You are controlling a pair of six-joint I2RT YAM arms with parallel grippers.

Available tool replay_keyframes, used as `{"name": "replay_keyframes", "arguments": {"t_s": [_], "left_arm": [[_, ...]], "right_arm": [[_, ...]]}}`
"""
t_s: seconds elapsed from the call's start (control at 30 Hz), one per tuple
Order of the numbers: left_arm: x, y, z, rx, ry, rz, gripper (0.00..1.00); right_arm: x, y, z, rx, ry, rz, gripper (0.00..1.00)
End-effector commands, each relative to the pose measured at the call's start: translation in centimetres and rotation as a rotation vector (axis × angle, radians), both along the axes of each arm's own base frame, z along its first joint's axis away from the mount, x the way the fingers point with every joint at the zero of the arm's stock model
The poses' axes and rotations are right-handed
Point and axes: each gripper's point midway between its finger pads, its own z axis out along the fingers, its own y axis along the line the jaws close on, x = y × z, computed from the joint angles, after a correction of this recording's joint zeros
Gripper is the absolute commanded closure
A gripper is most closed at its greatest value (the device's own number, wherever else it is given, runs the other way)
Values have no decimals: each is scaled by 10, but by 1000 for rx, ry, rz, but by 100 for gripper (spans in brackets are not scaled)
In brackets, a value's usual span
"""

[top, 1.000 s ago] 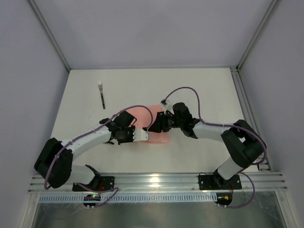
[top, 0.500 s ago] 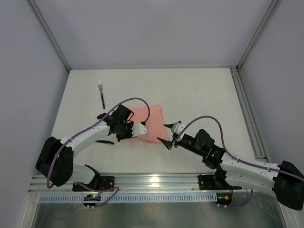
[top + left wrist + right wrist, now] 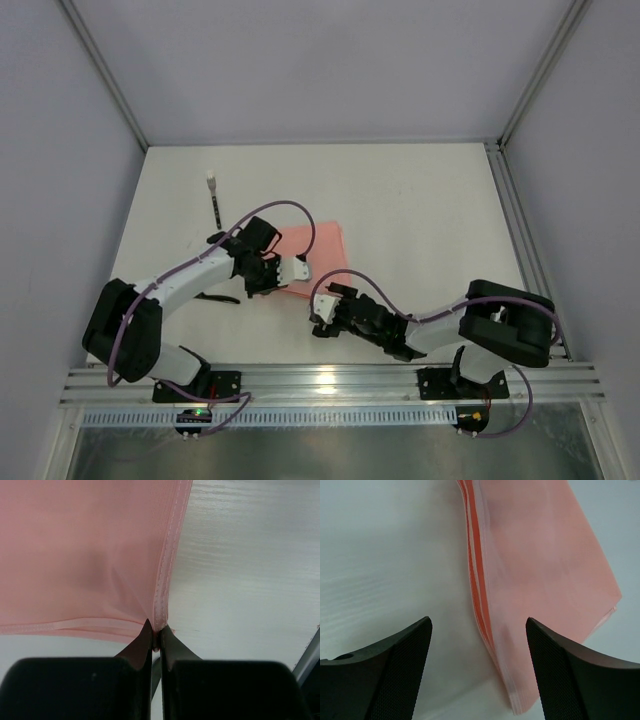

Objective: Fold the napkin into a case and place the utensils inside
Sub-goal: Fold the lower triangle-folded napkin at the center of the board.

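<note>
One white table (image 3: pixel 430 200) carries everything. Over it bend the left arm (image 3: pixel 180 285) and the right arm (image 3: pixel 440 330), both reaching towards the middle.

Between their ends lies the napkin (image 3: pixel 325 250), salmon pink and folded flat, a little left of the table's centre. In the right wrist view the napkin (image 3: pixel 545 565) shows several layered edges stacked along one side.

The left gripper (image 3: pixel 298 270) sits at the napkin's left near corner. Seen from its own wrist, the left gripper (image 3: pixel 156 630) has its jaws pressed together on the hemmed corner of the napkin (image 3: pixel 85 555), pinching the cloth.

The right gripper (image 3: pixel 322 310) is just beside the napkin's near edge. Its jaws stand wide apart and hold nothing, and the right gripper (image 3: pixel 479 625) looks along the layered edge.

One utensil (image 3: pixel 215 202), a slim black stick with a white far tip, lies well apart at the far left
</note>
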Motion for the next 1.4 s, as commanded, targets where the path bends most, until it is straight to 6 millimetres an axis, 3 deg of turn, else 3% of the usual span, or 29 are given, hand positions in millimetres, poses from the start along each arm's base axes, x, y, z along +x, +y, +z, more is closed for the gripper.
{"name": "replay_keyframes", "arguments": {"t_s": [0.0, 0.23, 0.37, 0.4, 0.47, 0.53, 0.63, 0.67, 0.73, 0.77, 0.87, 0.97, 1.1, 1.17, 1.37], "left_arm": [[3, -7, 11, -42, 9, -4, 100], [4, -5, 17, -77, 36, 2, 100], [3, -4, 16, -77, 47, 6, 100], [2, -3, 15, -75, 50, 5, 100], [2, 0, 15, -76, 59, 11, 100], [1, 1, 13, -77, 66, 14, 100], [0, 3, 11, -84, 88, 23, 100], [-1, 3, 10, -85, 96, 25, 100], [-4, 5, 10, -86, 108, 28, 99], [-6, 5, 10, -89, 115, 31, 93], [-14, 3, 13, -111, 141, 29, 58], [-20, 4, 26, -153, 155, 53, 47], [-24, 7, 62, -267, 186, 116, 41], [-31, 18, 74, -288, 203, 146, 39], [-48, 26, 73, -301, 218, 150, 37]], "right_arm": [[17, 32, 29, 112, -72, -21, 20], [20, 48, -4, 34, -33, -29, 21], [33, 45, -19, -10, -47, -117, 26], [35, 41, -28, -48, -42, -140, 35], [48, 30, -46, -124, -37, -248, 75], [43, 29, -49, -121, -26, -224, 77], [35, 27, -53, -151, 18, -194, 88], [33, 29, -53, -154, 35, -186, 95], [29, 30, -48, -155, 74, -185, 96], [25, 33, -47, -152, 96, -161, 96], [9, 34, -44, -167, 187, -114, 96], [-6, 32, -44, -207, 286, -96, 96], [-27, 34, -41, -229, 426, -48, 96], [-40, 34, -41, -246, 512, -27, 96], [-79, 41, -33, -247, 788, 121, 96]]}}
